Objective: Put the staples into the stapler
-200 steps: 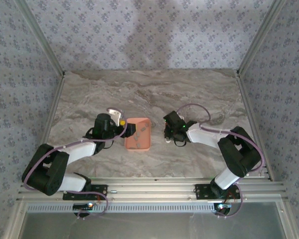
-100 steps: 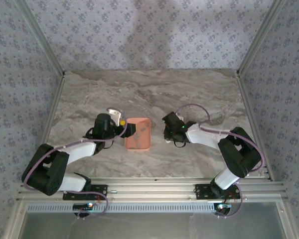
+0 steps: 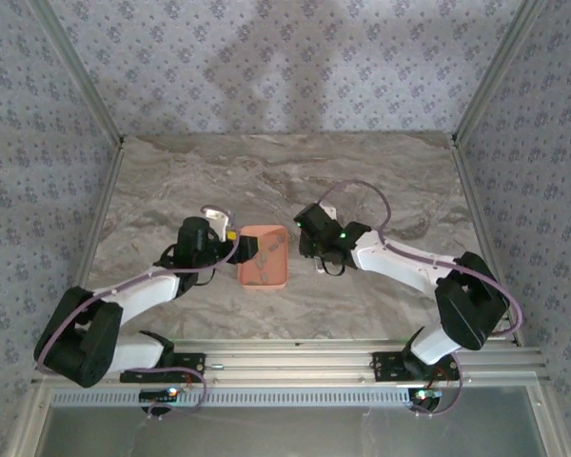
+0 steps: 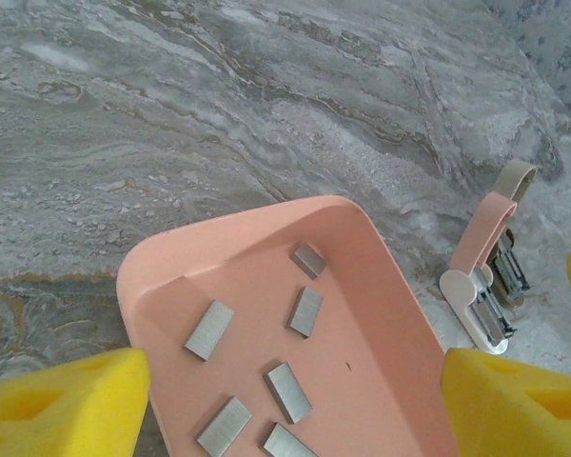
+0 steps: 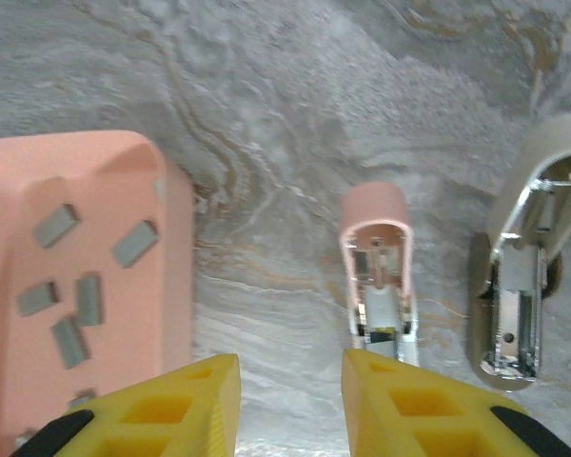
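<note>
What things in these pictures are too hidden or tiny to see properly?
Left wrist: tray cut off by the bottom edge, so staples uncountable.
Right wrist: pink stapler, near end behind the right gripper; tan stapler, cut by the right edge.
Top external: staples too small.

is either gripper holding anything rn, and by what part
Nothing. Left gripper open over the tray of staples; right gripper open, near the pink stapler.
</note>
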Available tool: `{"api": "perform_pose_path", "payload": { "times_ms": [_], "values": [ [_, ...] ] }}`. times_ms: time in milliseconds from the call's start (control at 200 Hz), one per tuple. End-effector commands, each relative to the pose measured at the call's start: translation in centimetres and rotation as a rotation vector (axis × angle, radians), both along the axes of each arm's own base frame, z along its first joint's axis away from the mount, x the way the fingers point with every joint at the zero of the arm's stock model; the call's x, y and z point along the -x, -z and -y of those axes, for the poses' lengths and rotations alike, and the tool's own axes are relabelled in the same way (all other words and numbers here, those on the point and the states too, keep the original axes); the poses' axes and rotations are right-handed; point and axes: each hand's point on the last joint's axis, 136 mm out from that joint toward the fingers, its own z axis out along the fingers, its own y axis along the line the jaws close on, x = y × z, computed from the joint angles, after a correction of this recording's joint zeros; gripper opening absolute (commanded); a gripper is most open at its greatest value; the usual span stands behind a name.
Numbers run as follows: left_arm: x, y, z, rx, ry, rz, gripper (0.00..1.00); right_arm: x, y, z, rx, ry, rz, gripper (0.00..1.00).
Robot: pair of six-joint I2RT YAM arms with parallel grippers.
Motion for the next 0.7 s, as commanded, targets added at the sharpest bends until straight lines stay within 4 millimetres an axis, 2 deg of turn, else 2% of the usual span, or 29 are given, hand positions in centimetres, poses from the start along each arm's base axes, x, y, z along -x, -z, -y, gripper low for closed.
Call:
{"api": "perform_pose_path", "payload": {
  "times_ms": [0,150,160,190,300,575,695],
  "values": [
    [0.2,-1.6,-0.8,0.024,-0.059,0.0,0.8,0.0,-2.2,-0.4,0.04,-0.027,0.041,0.35],
    [1.0,-2.1,-2.7,0.029,-0.148,-0.011,0.81,0.0,-2.7,-2.8,0.025,-0.093,0.037,0.36],
    [1.0,-2.1,-2.8,0.028,-0.155,-0.012,0.81,-0.4,-3.5,-3.4,0.01,-0.096,0.05,0.36],
    [1.2,-2.2,-3.3,0.025,-0.176,-0.013,0.82,-0.5,-3.9,-4.1,0.002,-0.112,0.056,0.36],
    [1.6,-1.9,-5.1,0.005,-0.258,-0.042,0.82,-0.9,-3.9,-6.3,-0.003,-0.165,0.046,0.36],
    [2.9,0.2,-9.0,0.066,-0.425,-0.112,0.83,-0.9,-2.5,-12.0,0.016,-0.275,-0.026,0.37],
    [3.3,1.0,-10.4,0.074,-0.476,-0.132,0.83,-0.5,-0.9,-13.1,0.048,-0.288,-0.104,0.37]
  ]
}}
